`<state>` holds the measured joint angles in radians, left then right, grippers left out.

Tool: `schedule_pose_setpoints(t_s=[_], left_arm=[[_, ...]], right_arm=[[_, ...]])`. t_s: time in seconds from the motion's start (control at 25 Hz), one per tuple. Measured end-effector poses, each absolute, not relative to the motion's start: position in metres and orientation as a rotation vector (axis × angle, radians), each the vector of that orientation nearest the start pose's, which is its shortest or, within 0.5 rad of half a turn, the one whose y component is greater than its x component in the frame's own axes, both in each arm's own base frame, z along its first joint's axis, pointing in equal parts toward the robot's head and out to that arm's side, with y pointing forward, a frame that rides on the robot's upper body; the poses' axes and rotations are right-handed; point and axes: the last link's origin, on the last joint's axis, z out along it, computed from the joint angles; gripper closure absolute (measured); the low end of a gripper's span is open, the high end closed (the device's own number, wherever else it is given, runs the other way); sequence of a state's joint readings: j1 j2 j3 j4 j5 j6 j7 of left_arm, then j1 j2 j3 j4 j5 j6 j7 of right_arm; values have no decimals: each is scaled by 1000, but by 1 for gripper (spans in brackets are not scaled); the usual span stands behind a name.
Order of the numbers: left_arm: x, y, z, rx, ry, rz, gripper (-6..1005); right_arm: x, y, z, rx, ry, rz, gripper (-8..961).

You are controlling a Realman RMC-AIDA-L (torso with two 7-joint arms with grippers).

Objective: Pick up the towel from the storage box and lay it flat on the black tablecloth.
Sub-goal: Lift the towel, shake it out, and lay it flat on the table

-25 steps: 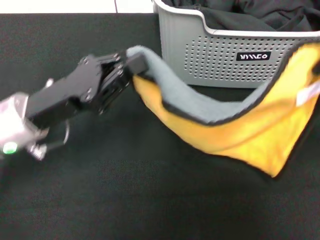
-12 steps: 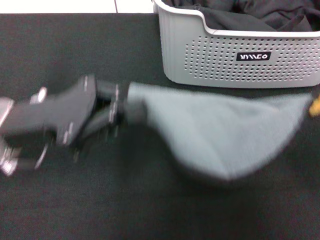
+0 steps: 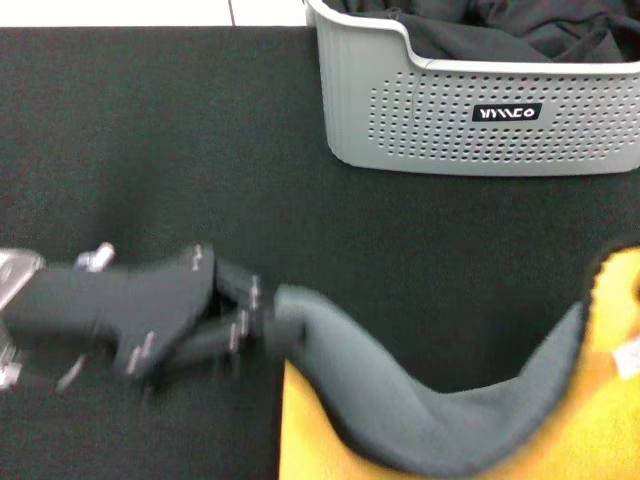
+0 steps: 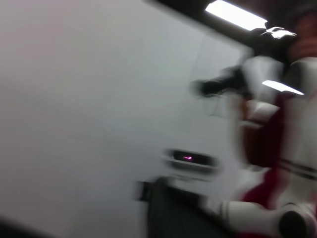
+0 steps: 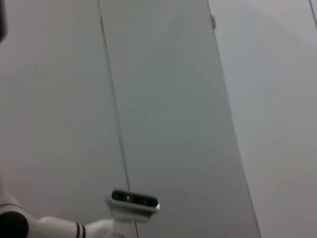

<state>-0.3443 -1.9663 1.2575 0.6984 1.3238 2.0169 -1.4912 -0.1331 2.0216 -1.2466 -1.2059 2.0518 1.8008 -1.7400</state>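
1. The left gripper (image 3: 268, 322) is seen in the head view at the near left, high over the black tablecloth (image 3: 150, 150), with its arm reaching in from the left edge
2. Its fingers are pressed together on one corner of the towel (image 3: 420, 425), which is pinched and held up there
3. From that pinched corner the towel sags in a curve toward the right – the grey face is shown along the upper fold, the yellow-orange face below it and at the far right edge of the view
4. A small white tag (image 3: 627, 358) is seen on the yellow-orange face at the right edge, beside the black stitched edging
5. The towel's other end runs out of the view at the right, so what holds it there cannot be told; the right gripper is not seen in any view
6. The storage box (image 3: 450, 110) stands on the tablecloth at the far right, well apart from the towel – its black label (image 3: 508, 112) faces the near side
7. Dark fabric (image 3: 500, 30) is seen lying inside the box
8. Pale wall panels and parts of the robot's white body are seen in the two wrist views
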Motion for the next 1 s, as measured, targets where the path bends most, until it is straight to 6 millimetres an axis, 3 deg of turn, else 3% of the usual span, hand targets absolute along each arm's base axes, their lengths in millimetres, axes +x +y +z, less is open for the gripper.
schedule_pose_setpoints(t_s=[0.16, 0.2, 0.24, 0.32, 0.36, 0.4, 0.72, 1.0], left_arm=[[-250, 278, 18, -2888, -799, -1220, 970], [-250, 278, 18, -2888, -799, -1220, 969], [-259, 295, 14, -2821, -900, -1082, 969], [-263, 302, 14, -2778, -950, -1034, 969], [-263, 302, 14, -2778, -950, -1034, 969], [-272, 315, 17, -2681, -1060, -959, 969], [-291, 336, 21, -2502, -1227, -815, 968], [-291, 349, 8, -2467, -1276, -719, 967]], right_arm=[[248, 232, 40, -2528, 496, 1437, 937], [253, 242, 30, -2517, 562, 1433, 937], [254, 249, 24, -2509, 593, 1422, 936], [261, 263, 12, -2480, 683, 1361, 935], [263, 267, 10, -2468, 709, 1337, 934], [266, 274, 7, -2445, 749, 1301, 934], [284, 300, 2, -2267, 981, 1217, 930], [284, 325, -19, -2242, 1125, 1136, 926]])
